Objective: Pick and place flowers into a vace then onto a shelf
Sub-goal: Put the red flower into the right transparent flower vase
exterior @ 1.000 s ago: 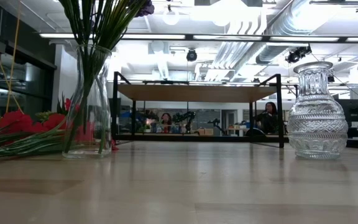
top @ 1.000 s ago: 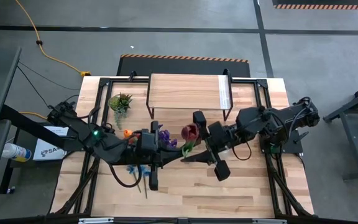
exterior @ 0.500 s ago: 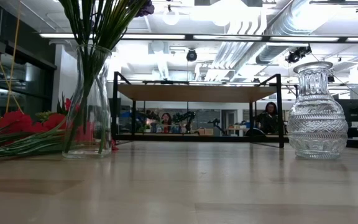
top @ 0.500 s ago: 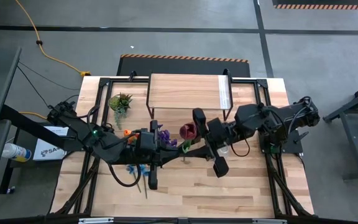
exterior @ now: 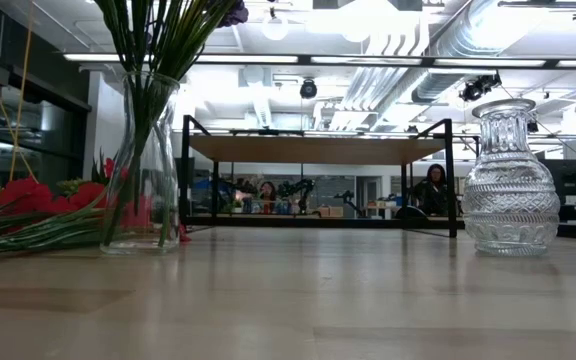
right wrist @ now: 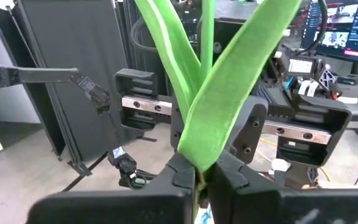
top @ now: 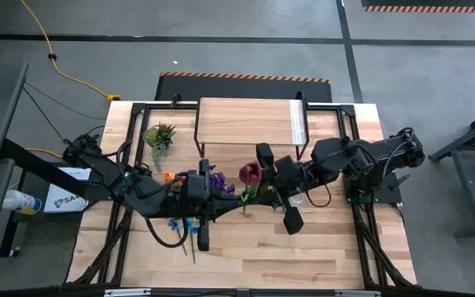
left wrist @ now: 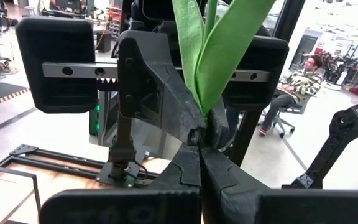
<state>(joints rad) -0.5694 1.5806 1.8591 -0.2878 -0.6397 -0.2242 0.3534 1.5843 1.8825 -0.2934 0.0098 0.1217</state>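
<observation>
Both the left tool (left wrist: 199, 146) and the right tool (right wrist: 199, 177) are clamping one flower stem (right wrist: 219, 106) mid-desk, so the left should be releasing first.

Small spiky green plant (top: 159, 135) sitting near the wooden tabletop's (top: 303, 256) far left corner; yellow cable (top: 52, 58) snaking across grey floor; seated person (left wrist: 297, 87) beyond.
</observation>
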